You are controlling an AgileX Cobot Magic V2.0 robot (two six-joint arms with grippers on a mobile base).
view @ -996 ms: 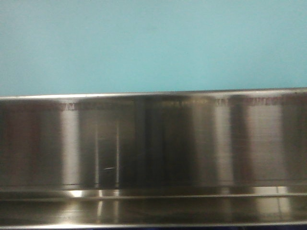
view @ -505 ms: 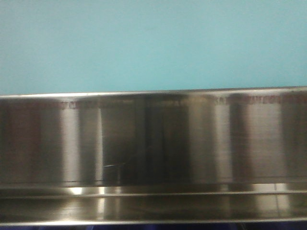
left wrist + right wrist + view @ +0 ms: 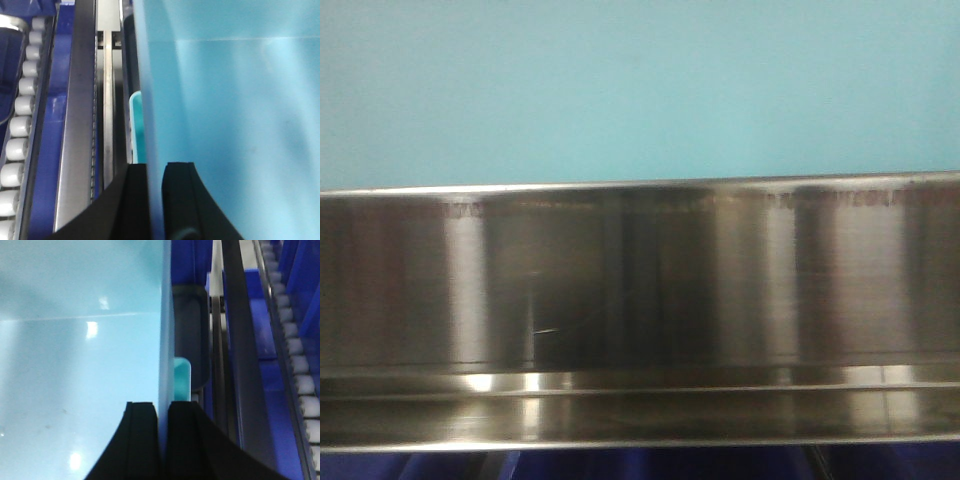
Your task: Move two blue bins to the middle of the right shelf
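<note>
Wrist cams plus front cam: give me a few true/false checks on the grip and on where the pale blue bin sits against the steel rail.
1. The left gripper has one finger on each side of a wall of the pale sky-blue plastic bin. True.
2. The right gripper hangs open, clear of the bin. False: it pinches a wall of the bin between its fingers.
3. In the front view, the bin's wall shows above the mirror-like stainless steel rail. True.
4. The white rollers show in the left wrist view only. False: a row of them also runs down the right edge of the right wrist view.
</note>
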